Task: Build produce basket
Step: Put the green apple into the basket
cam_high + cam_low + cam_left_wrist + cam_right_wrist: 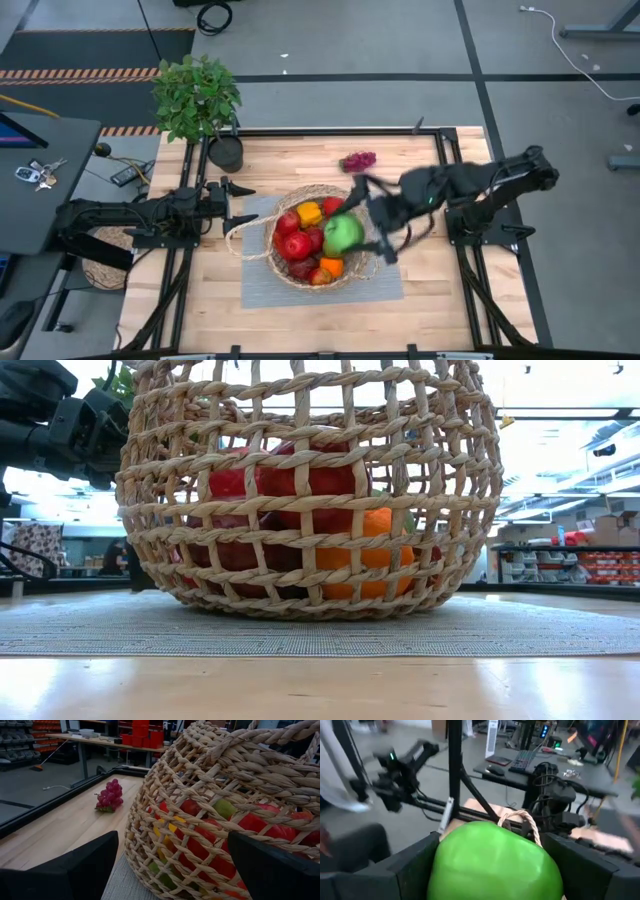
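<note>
Placement step, seen from above. My right gripper hangs over the basket, its fingers clasped on either side of a green apple — the right wrist view shows the fruit filling the gap between them. The basket stands on a grey mat in the middle of the table, already heaped with red, yellow and orange produce. My left gripper waits just beside the basket's looped handle, fingers spread and empty. A grape bunch lies apart from the basket, toward the table's far edge. Next, I judge, the apple wants lowering onto the heap — little free hollow shows, so it may roll. Open room lies on the basket's right; the rim and handle are the edges to clear.
</note>
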Action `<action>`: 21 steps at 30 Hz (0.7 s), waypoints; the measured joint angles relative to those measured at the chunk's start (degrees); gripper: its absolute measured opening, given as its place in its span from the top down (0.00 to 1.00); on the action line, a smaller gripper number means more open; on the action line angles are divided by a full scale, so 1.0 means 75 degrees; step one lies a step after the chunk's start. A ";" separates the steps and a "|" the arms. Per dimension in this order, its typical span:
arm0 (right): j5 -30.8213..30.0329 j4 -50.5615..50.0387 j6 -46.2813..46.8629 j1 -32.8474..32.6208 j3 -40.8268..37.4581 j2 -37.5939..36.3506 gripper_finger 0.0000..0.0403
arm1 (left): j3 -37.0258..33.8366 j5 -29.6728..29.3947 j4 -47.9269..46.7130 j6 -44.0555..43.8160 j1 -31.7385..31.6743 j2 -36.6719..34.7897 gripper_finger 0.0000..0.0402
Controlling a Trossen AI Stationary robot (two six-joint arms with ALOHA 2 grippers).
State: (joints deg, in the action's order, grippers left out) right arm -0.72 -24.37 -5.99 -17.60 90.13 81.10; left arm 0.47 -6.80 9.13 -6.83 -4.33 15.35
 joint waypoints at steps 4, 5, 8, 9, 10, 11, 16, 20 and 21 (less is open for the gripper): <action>-0.0764 0.0415 -0.0962 -0.0498 0.0000 0.0435 0.13 | 0.0000 0.0002 0.0000 -0.0001 -0.0001 0.0003 0.05; -0.0896 0.0481 -0.1194 -0.0592 0.0000 0.0534 0.13 | 0.0000 0.0002 0.0000 0.0005 -0.0001 0.0001 0.05; -0.1271 0.0853 -0.1996 -0.0831 0.0000 0.0817 0.13 | 0.0000 0.0002 -0.0002 -0.0001 -0.0001 0.0000 0.05; -0.1450 0.1002 -0.2258 -0.0913 0.0000 0.0892 0.13 | 0.0000 -0.0001 -0.0001 0.0002 0.0001 0.0001 0.05; -0.1663 0.1172 -0.2513 -0.0997 0.0000 0.0959 0.13 | 0.0000 -0.0001 -0.0001 0.0005 -0.0001 0.0001 0.05; -0.1896 0.1314 -0.2769 -0.1092 0.0000 0.1017 0.13 | 0.0000 0.0000 -0.0001 0.0002 -0.0001 0.0000 0.05; -0.2818 0.1763 -0.4228 -0.1530 0.0000 0.1338 0.13 | 0.0000 0.0000 0.0000 0.0000 0.0000 0.0002 0.05; -0.3161 0.2202 -0.5412 -0.1811 0.0000 0.1704 0.13 | -0.0001 -0.0001 0.0000 0.0001 0.0000 0.0002 0.05; -0.3163 0.2241 -0.5759 -0.1875 0.0000 0.1792 0.13 | 0.0000 0.0001 -0.0002 -0.0001 -0.0001 0.0001 0.05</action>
State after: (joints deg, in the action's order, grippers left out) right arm -24.45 -7.56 -49.18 -31.67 90.13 94.54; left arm 0.47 -6.79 9.11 -6.83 -4.34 15.36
